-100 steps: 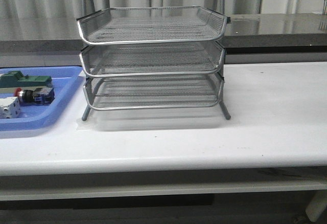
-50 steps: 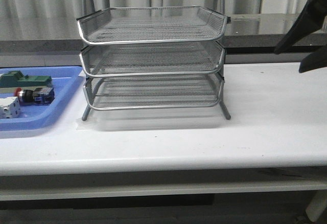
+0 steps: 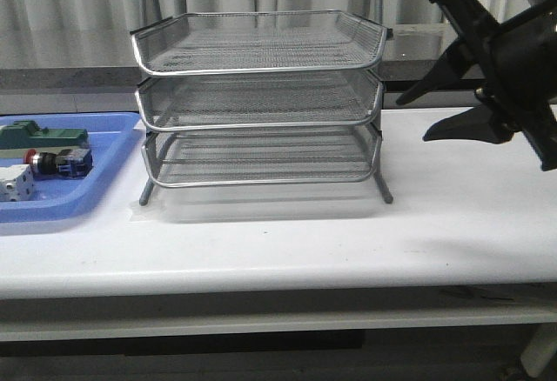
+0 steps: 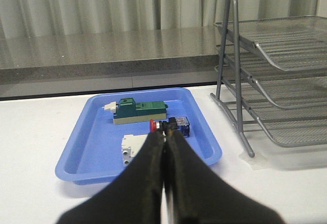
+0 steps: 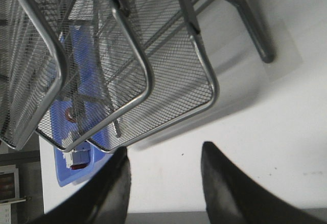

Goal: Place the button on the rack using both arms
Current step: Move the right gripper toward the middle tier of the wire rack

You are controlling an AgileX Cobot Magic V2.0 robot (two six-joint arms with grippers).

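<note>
Front view, left to right: a shallow blue plastic tray (image 3: 104, 150) holds a green block (image 3: 43, 134), the button (image 3: 57, 162) with its red head, and a white cube (image 3: 16, 183); beside it stands the three-tier silver wire-mesh rack (image 3: 259, 103) on thin legs, on a smooth white table (image 3: 287, 242) before grey curtains. Right gripper (image 3: 428, 113), matte black, hangs with fingers spread, empty. Only the wrist camera shows the left gripper (image 4: 165, 147), fingers pressed together, empty, short of the button.

The right tool (image 3: 426, 116) is matte black with long, tapering, pointed fingers (image 5: 225, 183).
</note>
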